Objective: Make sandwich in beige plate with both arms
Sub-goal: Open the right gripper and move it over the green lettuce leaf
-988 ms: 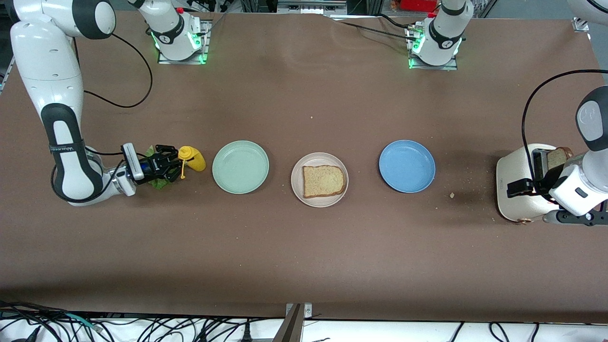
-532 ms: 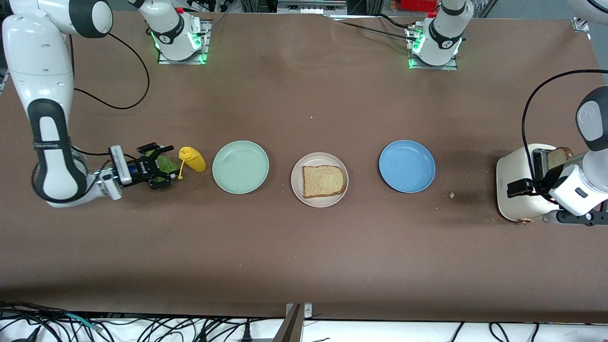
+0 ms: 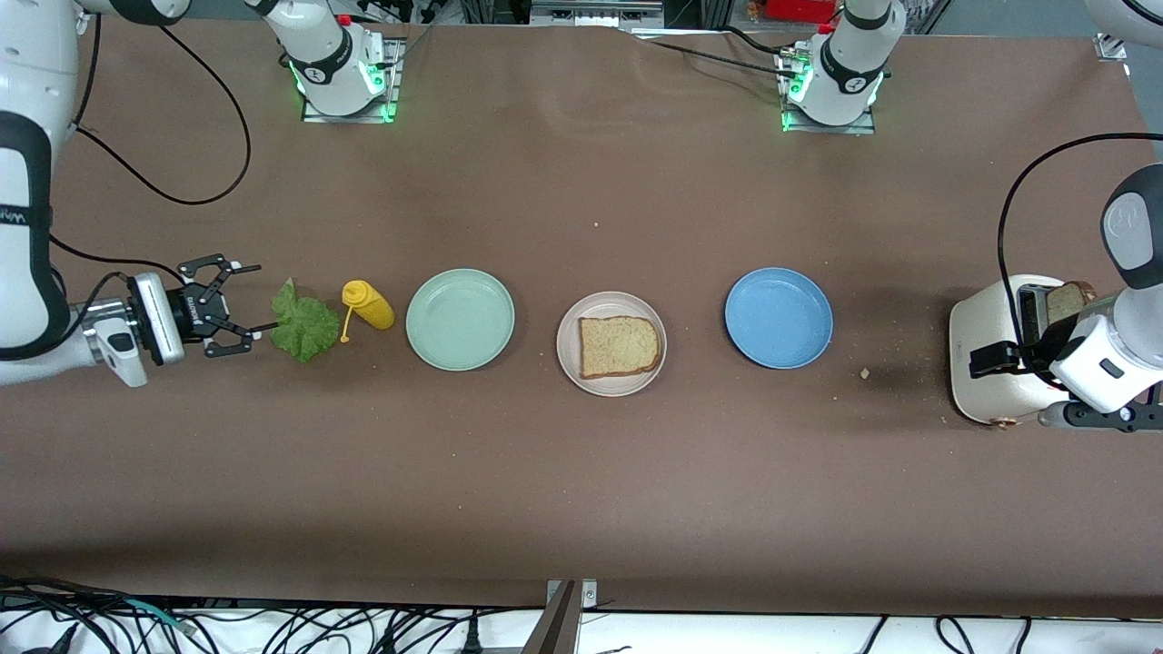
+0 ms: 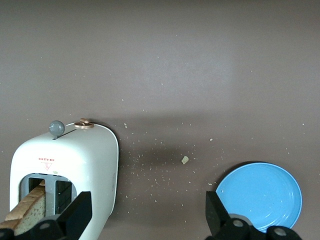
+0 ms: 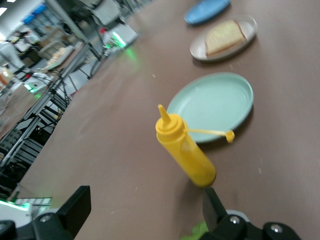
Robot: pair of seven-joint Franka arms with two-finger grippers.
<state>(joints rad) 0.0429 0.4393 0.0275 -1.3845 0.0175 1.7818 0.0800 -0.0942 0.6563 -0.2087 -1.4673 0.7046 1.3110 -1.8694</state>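
A beige plate (image 3: 569, 341) at mid-table holds one brown bread slice (image 3: 619, 346); both also show in the right wrist view, the plate (image 5: 250, 26) and the slice (image 5: 223, 36). A ruffled green lettuce leaf (image 3: 304, 325) lies on the table near the right arm's end. My right gripper (image 3: 238, 309) is open and empty, just clear of the leaf. A second bread slice (image 3: 1068, 300) stands in a white toaster (image 3: 999, 381). My left gripper (image 3: 1008, 354) is open and empty over the toaster; it also shows in the left wrist view (image 4: 147, 217).
A yellow squeeze bottle (image 3: 368, 304) lies between the lettuce and a mint green plate (image 3: 460, 319). A blue plate (image 3: 779, 317) sits between the beige plate and the toaster. Crumbs lie on the table beside the toaster (image 4: 75, 160).
My right gripper has drawn back from the lettuce toward the right arm's end of the table and stands open. The leaf now lies uncovered. The left arm has not moved.
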